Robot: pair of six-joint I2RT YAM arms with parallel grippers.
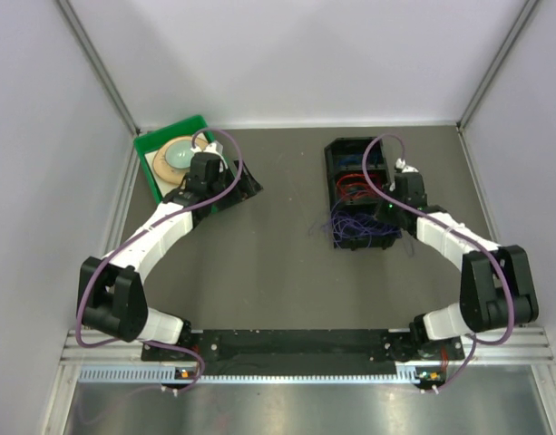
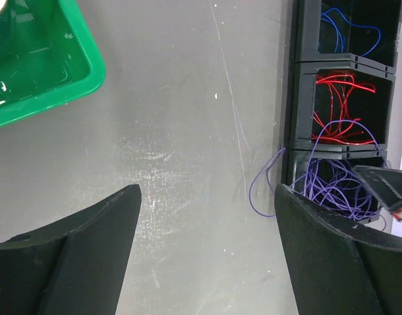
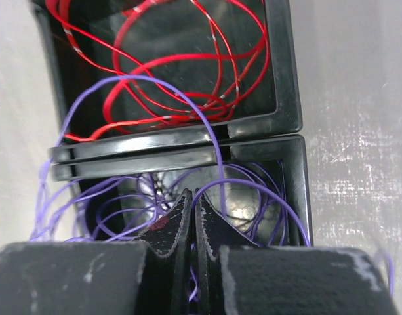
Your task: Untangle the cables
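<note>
The cables lie sorted in a black divided box: blue ones at the far end, red ones in the middle, purple ones in the near compartment. Some purple loops spill over the box's near and left walls onto the table. My right gripper hangs over the purple compartment. It is shut on a purple cable that arcs out from its tips. My left gripper stands open over bare table left of the box, nothing between its fingers. One purple loop lies near its right finger.
A green tray holding a round plate and bowl sits at the back left, just behind the left gripper. White walls close in the table on three sides. Thick mauve hoses run along both arms.
</note>
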